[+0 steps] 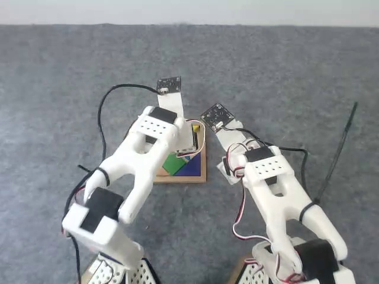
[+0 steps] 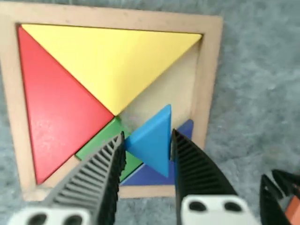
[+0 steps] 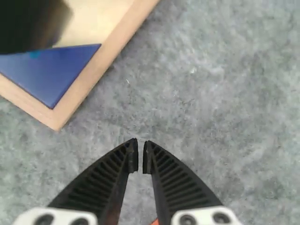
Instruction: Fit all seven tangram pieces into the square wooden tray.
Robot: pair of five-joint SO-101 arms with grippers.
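Observation:
The square wooden tray holds a large yellow triangle, a large red triangle, a green piece and a dark blue piece. My left gripper is shut on a small light blue triangle, held tilted just above the bare tray floor by the dark blue piece. In the high view the left arm covers most of the tray. My right gripper is shut on nothing, low over the carpet beside the tray's corner.
Grey carpet surrounds the tray on every side. The right arm stands close to the tray's right edge. Black cables trail from both arms, and a black cable tie sticks up on the right.

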